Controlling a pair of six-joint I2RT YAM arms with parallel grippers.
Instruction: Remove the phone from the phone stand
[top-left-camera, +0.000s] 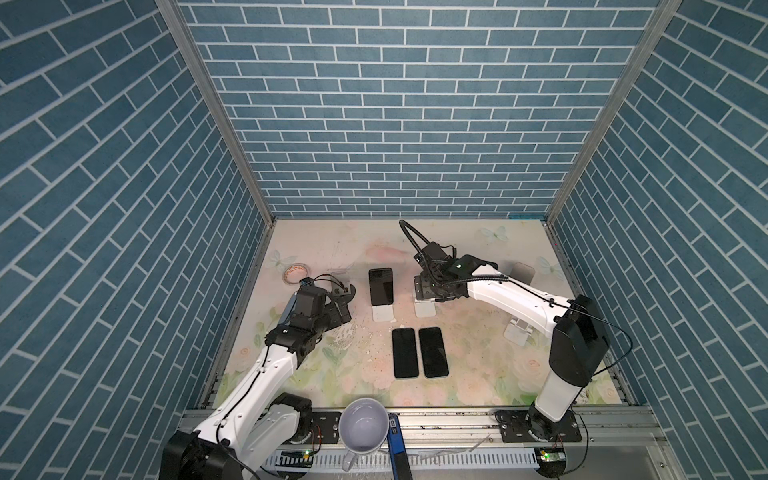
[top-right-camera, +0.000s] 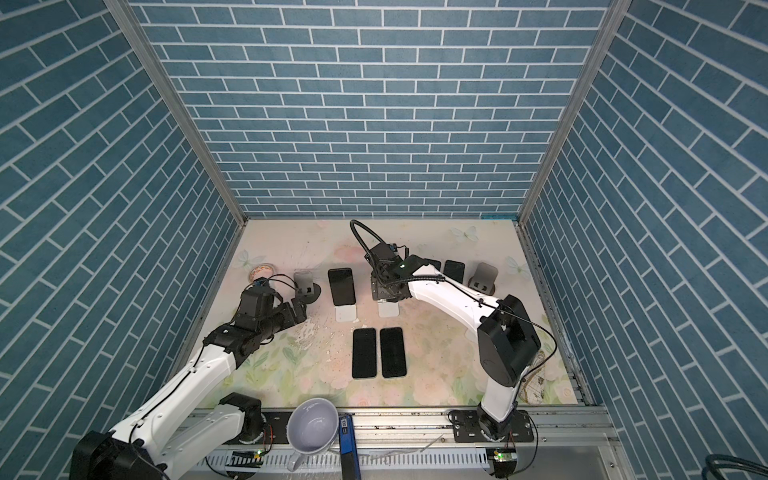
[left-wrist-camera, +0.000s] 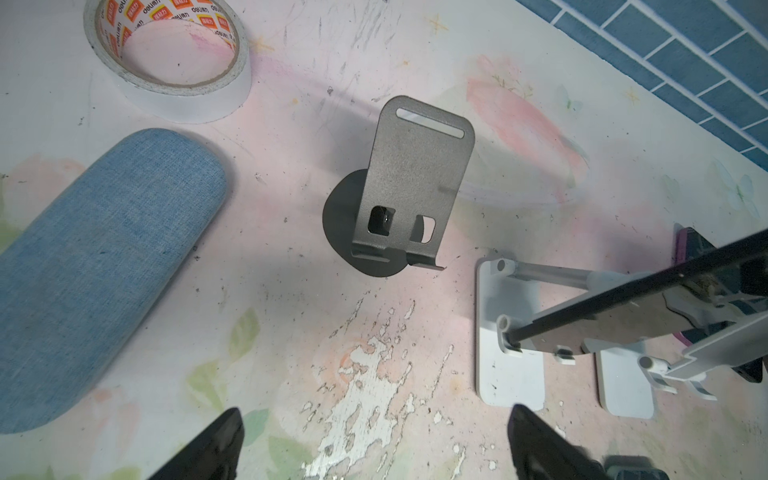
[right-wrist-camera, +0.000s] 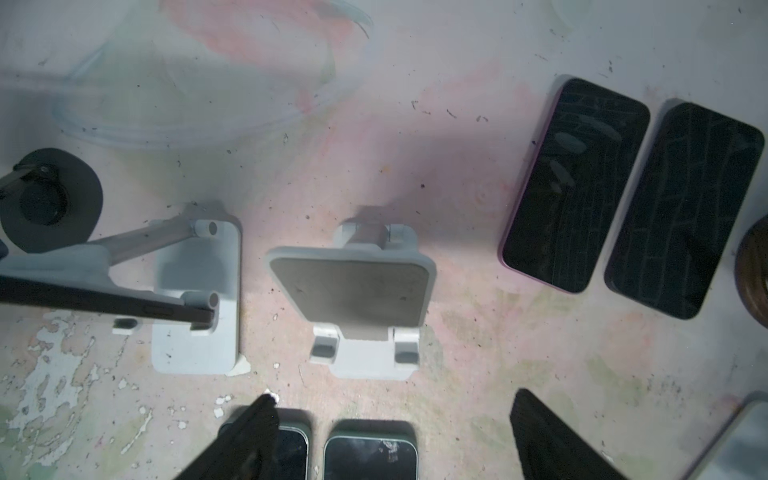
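One phone (top-left-camera: 381, 286) sits on its white stand (top-left-camera: 382, 312); right hand (right-wrist-camera: 395, 401) above the empty white stand (right-wrist-camera: 349, 286), spread apart, holding nothing; left hand (left-wrist-camera: 376, 413) apart too, above grey stand (left-wrist-camera: 415, 174).

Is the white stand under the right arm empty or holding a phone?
Empty: the stand is bare in the right wrist view; the next stand holds a phone.

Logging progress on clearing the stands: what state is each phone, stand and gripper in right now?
Standing phone: propped on its white stand.
Middle white stand: empty.
Left grey stand: empty.
Right grey stand: empty.
Front phones: flat on the table, side by side.
Back phones: flat, screens up.
Left gripper: open, holding nothing.
Right gripper: open, holding nothing.
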